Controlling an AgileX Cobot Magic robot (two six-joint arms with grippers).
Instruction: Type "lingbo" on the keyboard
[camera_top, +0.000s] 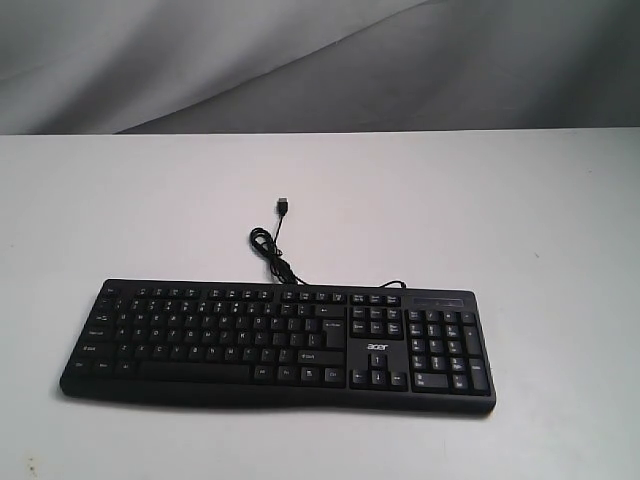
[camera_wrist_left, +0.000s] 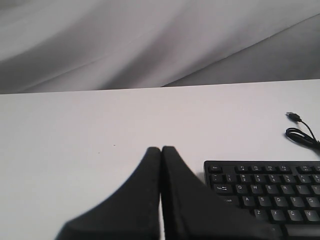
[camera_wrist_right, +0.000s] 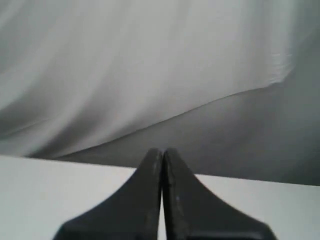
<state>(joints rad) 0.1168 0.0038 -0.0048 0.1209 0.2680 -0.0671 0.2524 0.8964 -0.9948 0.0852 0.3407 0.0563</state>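
Observation:
The black keyboard (camera_top: 278, 342) with white legends and a small "acer" logo lies flat on the white table, number pad to the right in the exterior view. Its thin black cable (camera_top: 272, 245) coils behind it and ends in a loose USB plug. No arm shows in the exterior view. In the left wrist view my left gripper (camera_wrist_left: 161, 149) is shut and empty, its tips over bare table beside the keyboard's (camera_wrist_left: 270, 192) Esc corner. My right gripper (camera_wrist_right: 163, 150) is shut and empty too, pointing past the table's far edge at the backdrop; no keyboard shows there.
The white table (camera_top: 500, 210) stretches around the keyboard on all sides. A grey draped cloth backdrop (camera_top: 320, 60) hangs behind the table's far edge. The cable's coil and plug (camera_wrist_left: 300, 127) lie on the table beyond the keyboard.

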